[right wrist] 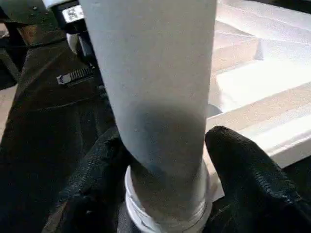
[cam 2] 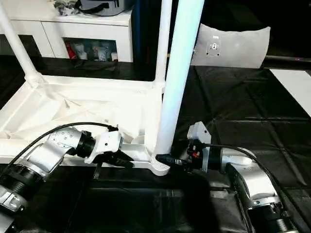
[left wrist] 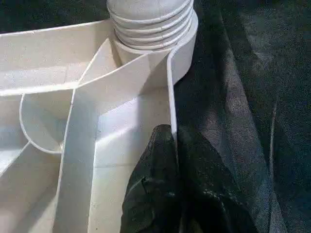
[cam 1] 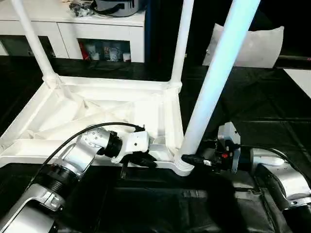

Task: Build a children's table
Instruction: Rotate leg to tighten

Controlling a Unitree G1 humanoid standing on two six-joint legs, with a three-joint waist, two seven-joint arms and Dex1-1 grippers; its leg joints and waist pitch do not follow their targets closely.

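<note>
Lying upside down on black-covered bench — white table top, ribbed underside up, three legs standing in corner sockets. Left claw pinched shut on near rim of table top, just beside near-right socket. Right claw closed around base of near leg, fingers on either side, just above socket. White cabinet behind.

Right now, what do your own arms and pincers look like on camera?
Both forearms are silver metal tubes with black joint rings. The left pincer has a white wrist housing and a black cable looping over it. The right pincer carries a white block with red markings. Fingers are textured black.
</note>
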